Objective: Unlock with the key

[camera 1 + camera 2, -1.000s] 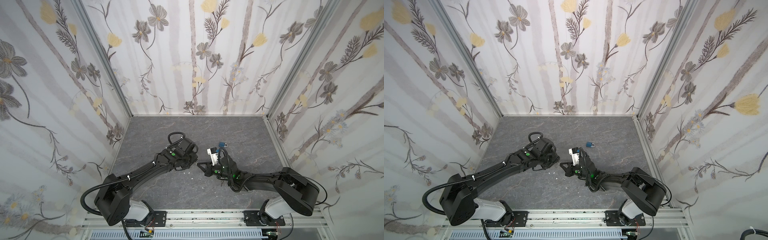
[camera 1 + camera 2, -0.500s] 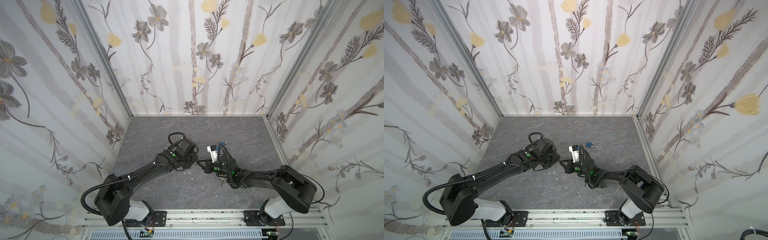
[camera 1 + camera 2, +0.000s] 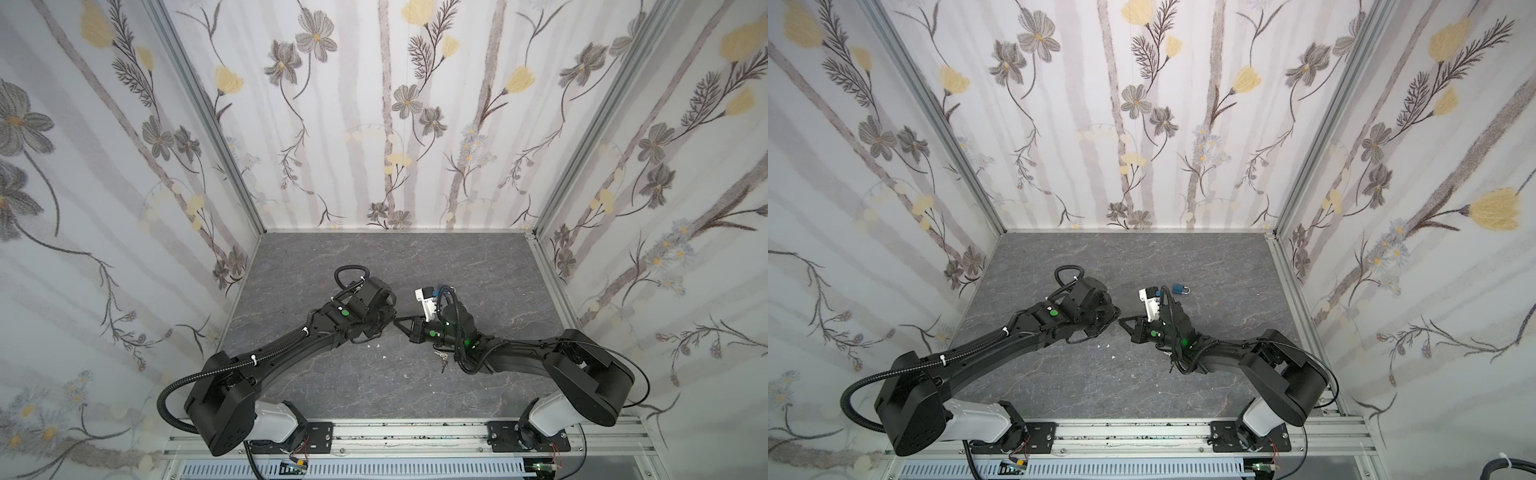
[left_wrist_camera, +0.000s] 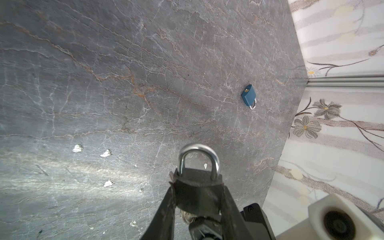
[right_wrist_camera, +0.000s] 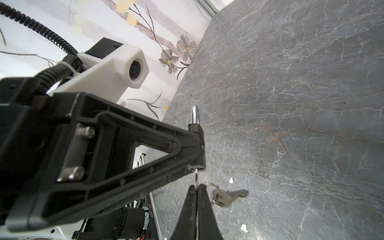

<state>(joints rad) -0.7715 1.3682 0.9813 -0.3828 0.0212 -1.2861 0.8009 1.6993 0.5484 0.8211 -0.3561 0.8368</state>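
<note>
A black padlock (image 4: 197,193) with a silver shackle (image 4: 198,149) is clamped between the fingers of my left gripper (image 4: 197,187). Both legs of the shackle sit in the body. In the right wrist view the padlock (image 5: 198,133) shows edge-on, and the key (image 5: 196,176) stands in its underside. My right gripper (image 5: 196,188) is shut on the key's head. A spare key (image 5: 228,196) hangs on the ring beside it. In both top views the left gripper (image 3: 390,320) and right gripper (image 3: 1125,324) meet tip to tip at mid-floor, hiding the lock.
A small blue padlock (image 3: 1180,289) (image 4: 248,96) lies on the grey stone floor (image 3: 374,266) behind the right wrist. A small bunch of keys (image 3: 442,359) lies by the right arm. White flecks (image 4: 106,153) dot the floor. Flowered walls (image 3: 374,124) close three sides.
The right wrist has shifted slightly toward the back wall, its tip staying at the padlock. The left arm has held still with the padlock.
</note>
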